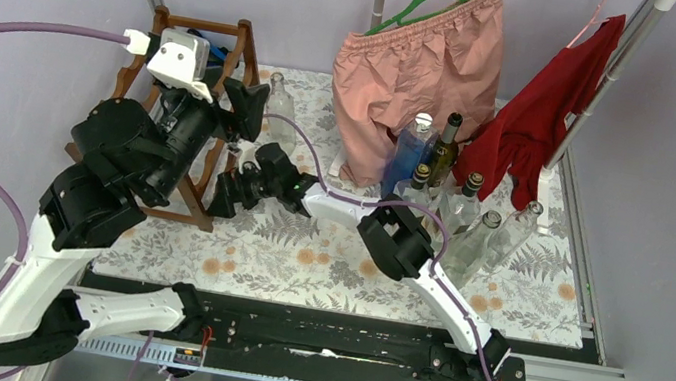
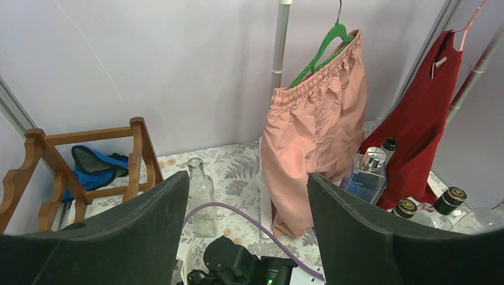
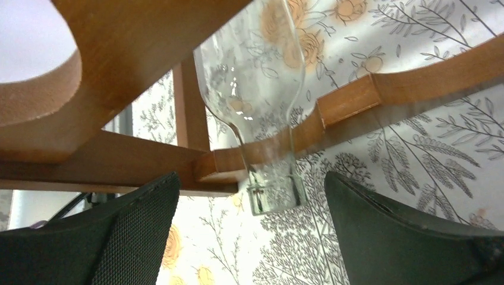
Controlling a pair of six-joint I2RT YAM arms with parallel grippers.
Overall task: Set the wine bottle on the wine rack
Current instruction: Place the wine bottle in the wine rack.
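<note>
The right end effector is spread wide and grips nothing. Its two dark fingers stand either side of the mouth of the wine bottle without touching it. That bottle is clear glass, looks empty, and lies on its side in the wine rack. Its neck sits in a dip of a wavy wooden rail and its mouth pokes out towards the end effector; I can't tell which tier it is on. The left end effector hangs above the rack, also parted, with nothing between its fingers. A blue cloth lies behind the rack. Just beside the rack, another clear bottle stands upright on the flower-patterned desk. Further right a cluster of upright bottles, some clear, one blue, one dark, stands under pink shorts on a green hanger and a red garment.
</note>
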